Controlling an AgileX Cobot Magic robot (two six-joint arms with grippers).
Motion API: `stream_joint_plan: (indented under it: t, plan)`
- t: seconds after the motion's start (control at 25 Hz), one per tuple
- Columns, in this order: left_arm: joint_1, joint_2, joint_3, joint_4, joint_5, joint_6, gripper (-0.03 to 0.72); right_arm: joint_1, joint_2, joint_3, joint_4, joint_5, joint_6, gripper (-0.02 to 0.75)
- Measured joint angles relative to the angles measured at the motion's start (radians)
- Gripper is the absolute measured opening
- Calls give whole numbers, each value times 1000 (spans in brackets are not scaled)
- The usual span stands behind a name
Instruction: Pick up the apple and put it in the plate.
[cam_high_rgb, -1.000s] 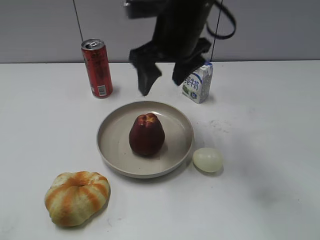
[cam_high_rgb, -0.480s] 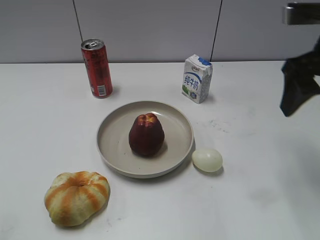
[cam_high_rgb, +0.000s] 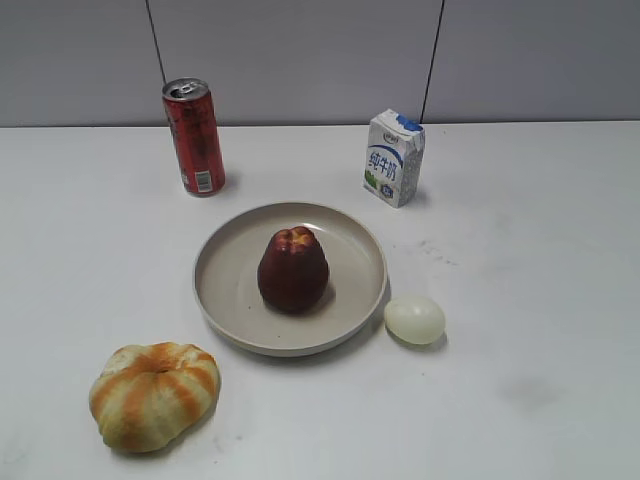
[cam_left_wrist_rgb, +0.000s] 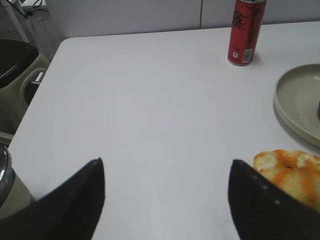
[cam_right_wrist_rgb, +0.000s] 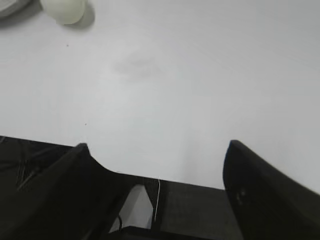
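Fingers on both grippers are spread wide w/ nothing between them: left gripper (cam_left_wrist_rgb: 167, 200) hangs over bare table near the striped bun (cam_left_wrist_rgb: 292, 172), right gripper (cam_right_wrist_rgb: 155, 192) sits at the table's front edge, the egg (cam_right_wrist_rgb: 64, 10) well ahead of it. Your apple (cam_high_rgb: 293, 268) is upright in the middle of the plate (cam_high_rgb: 222, 290), long axis vertical, lobed top up. Neither arm shows in the exterior view. I'd judge the task done; if you regrasp, the left looks nearer, plate rim beyond the bun from its fingers.
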Motion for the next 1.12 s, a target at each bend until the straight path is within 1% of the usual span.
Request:
stream_joint_plan:
  t: [0.12,0.28,0.4,0.56,0.96,1.12]
  plan:
    - [0,0,0,0,0,0,585,0,-193,93,-7,-34,2,645]
    - [0,0,0,0,0,0,585,0,-391,205,-11,-51,2,630]
    - [0,0,0,0,0,0,585,0,-493,223,-17,-59,2,599]
    - [0,0,0,0,0,0,585,0,-540,224,-18,-64,2,578]
    - [0,0,0,0,0,0,585,-3,-566,224,-18,-65,3,573]
    - [0,0,0,0,0,0,585,-58,-656,224,-18,-65,3,573]
